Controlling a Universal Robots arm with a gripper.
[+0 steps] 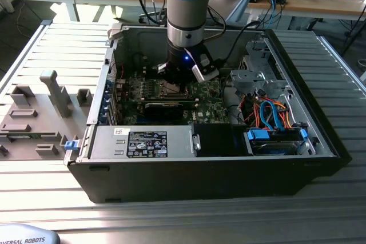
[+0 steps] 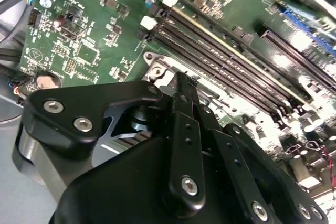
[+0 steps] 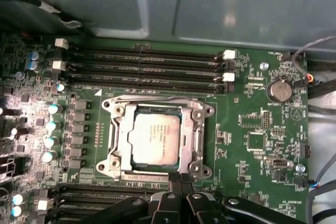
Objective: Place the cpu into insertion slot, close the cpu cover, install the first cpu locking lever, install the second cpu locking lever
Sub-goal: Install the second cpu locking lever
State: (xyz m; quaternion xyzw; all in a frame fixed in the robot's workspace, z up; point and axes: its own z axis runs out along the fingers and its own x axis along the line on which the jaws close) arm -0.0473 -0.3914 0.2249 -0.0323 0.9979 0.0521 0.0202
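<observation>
We see a ribbed grey metal surface (image 1: pixel 51 44); beyond it stands a wooden desk (image 1: pixel 320 5) strewn with cables, sunlight falling beneath it.

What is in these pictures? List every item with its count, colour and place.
computer case: one, black and grey, open on the ribbed table.
table: one, grey, under the case.
motherboard: one, green, inside the case.
cpu: one, silver-grey, sitting in the insertion slot.
insertion slot: one, metal-rimmed, middle of the motherboard.
cpu cover: one, silvery, framing the cpu.
memory slots: several, black, beside the insertion slot.
coin battery: one, silver, on the motherboard.
cables: several, orange and blue, at the exterior view's right.
fixture blocks: several, grey, on the table at the exterior view's left.
gripper: one, black, fingertips together at the insertion slot's edge.
</observation>
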